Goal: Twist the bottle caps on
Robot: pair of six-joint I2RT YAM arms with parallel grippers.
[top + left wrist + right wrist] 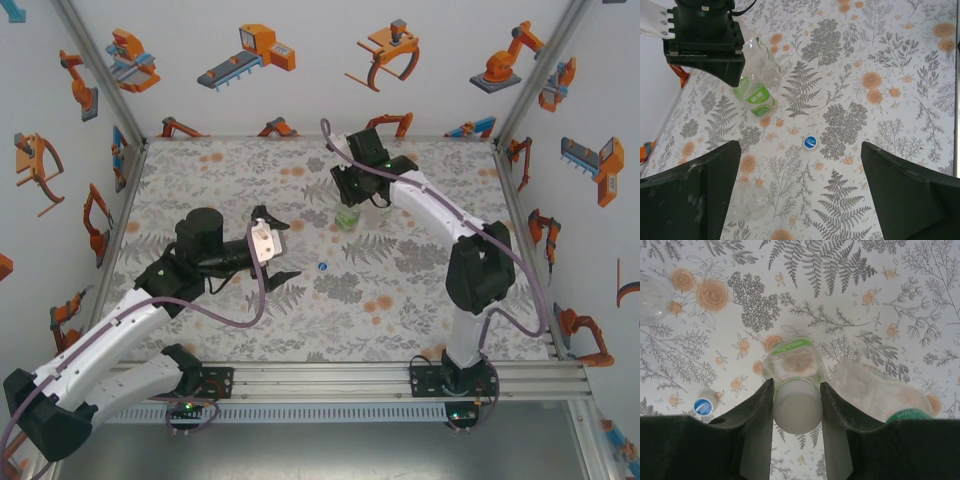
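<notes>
My right gripper (796, 390) is shut on a white cap (797, 410) that sits on top of a colourless bottle with a green label (795, 357). In the top view this bottle (347, 217) stands just below the right gripper (353, 200) at the back middle of the table. A blue cap (322, 266) lies loose on the table. My left gripper (288, 248) hovers open just left of it, and the blue cap (810, 142) lies beyond its wide-apart fingers (695, 195). A colourless bottle (875, 385) with a green cap (905, 415) lies right of the held bottle.
Another colourless bottle (747, 200) lies low on the floral tablecloth (400, 300) beside my left finger, partly hidden by it. It also shows as a clear bottle (650, 297) at the upper left of the right wrist view. Walls close in the table on three sides.
</notes>
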